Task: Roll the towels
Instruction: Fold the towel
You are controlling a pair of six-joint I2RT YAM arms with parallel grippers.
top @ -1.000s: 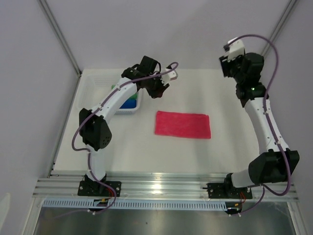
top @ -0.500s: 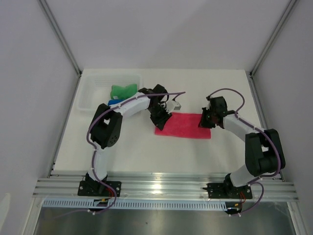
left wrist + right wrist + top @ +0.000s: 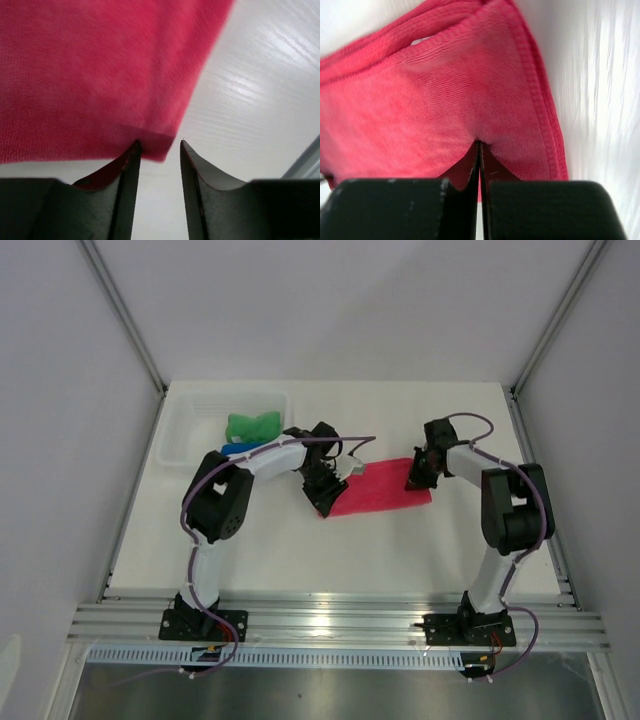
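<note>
One green towel (image 3: 250,426) overhead, pink towel (image 3: 445,100) pressed

The towel (image 3: 445,100) is soft pink cloth, finely ribbed and matt, with a stitched hem. The table (image 3: 260,100) is smooth white, faintly grained, with a slight sheen. My fingers (image 3: 125,195) are matt black plastic.
</note>
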